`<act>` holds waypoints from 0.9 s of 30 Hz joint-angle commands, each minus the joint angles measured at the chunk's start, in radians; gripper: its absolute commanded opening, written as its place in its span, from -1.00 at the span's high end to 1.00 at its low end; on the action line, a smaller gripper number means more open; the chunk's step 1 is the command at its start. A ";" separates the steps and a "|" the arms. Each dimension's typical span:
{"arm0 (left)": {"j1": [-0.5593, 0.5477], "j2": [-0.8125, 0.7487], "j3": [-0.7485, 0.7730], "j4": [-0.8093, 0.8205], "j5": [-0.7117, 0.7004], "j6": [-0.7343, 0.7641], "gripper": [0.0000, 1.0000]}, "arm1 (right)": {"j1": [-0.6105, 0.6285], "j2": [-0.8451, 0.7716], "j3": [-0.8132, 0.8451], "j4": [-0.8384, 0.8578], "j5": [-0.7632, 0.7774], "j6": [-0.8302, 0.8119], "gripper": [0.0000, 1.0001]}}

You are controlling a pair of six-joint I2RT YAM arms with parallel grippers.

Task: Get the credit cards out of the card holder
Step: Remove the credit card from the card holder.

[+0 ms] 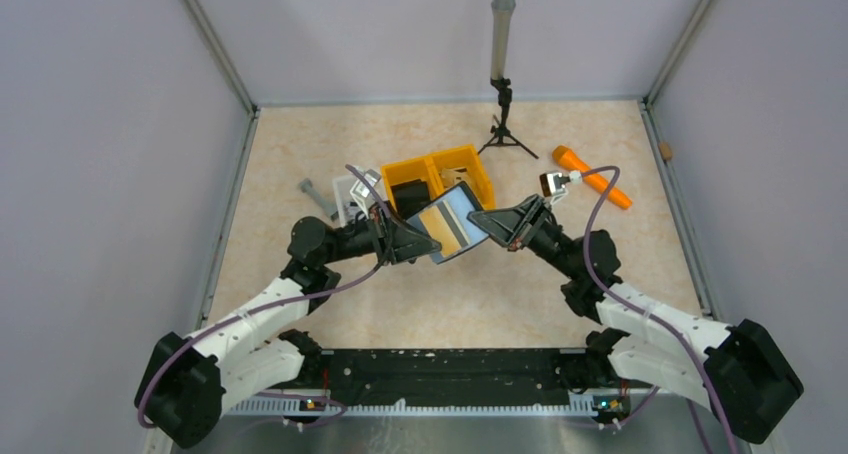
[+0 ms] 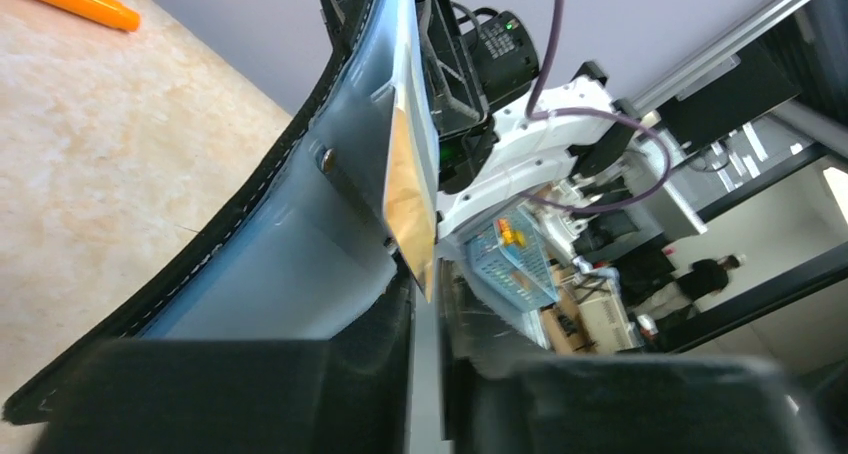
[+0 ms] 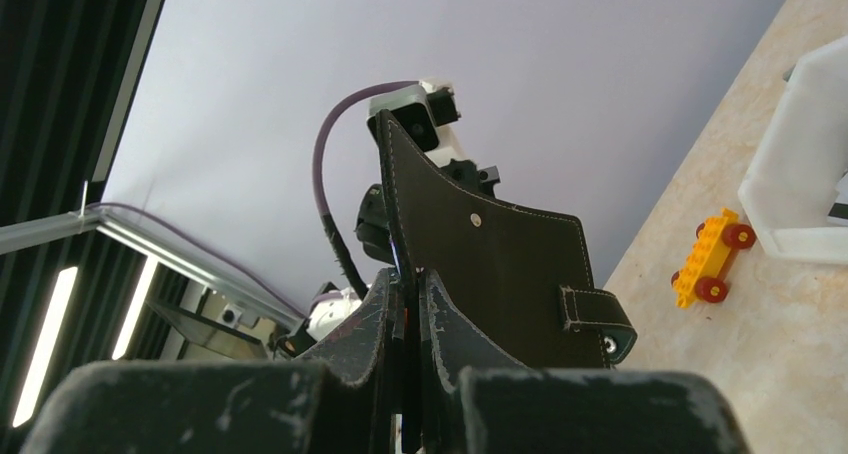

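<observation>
One card holder (image 1: 462, 212) spans L-R, lining up.

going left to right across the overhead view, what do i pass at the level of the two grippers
grey tool → white plastic piece → left gripper → card holder → right gripper → orange flashlight

No legible text, brand, number or sign in any view. The lining of the card holder (image 1: 466, 207) and the gold card (image 2: 408, 199) in it show no readable print. A small pale marking on the black motor housing (image 2: 497, 42), left wrist view, is too blurred to read.
</observation>
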 commanded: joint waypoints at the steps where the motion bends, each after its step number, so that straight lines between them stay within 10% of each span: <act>1: 0.003 -0.018 0.011 0.004 -0.013 0.024 0.41 | -0.008 0.008 0.024 0.070 -0.018 0.009 1.00; 6: 0.003 0.007 0.032 0.037 -0.001 0.002 0.14 | -0.005 0.036 0.034 0.084 -0.037 0.018 1.00; 12: 0.003 0.067 0.044 0.096 0.021 -0.028 0.98 | -0.002 0.067 0.028 0.124 -0.040 0.031 1.00; 27: 0.108 -0.094 0.008 -0.274 0.115 0.154 1.00 | -0.185 -0.071 -0.020 -0.016 -0.081 0.010 1.00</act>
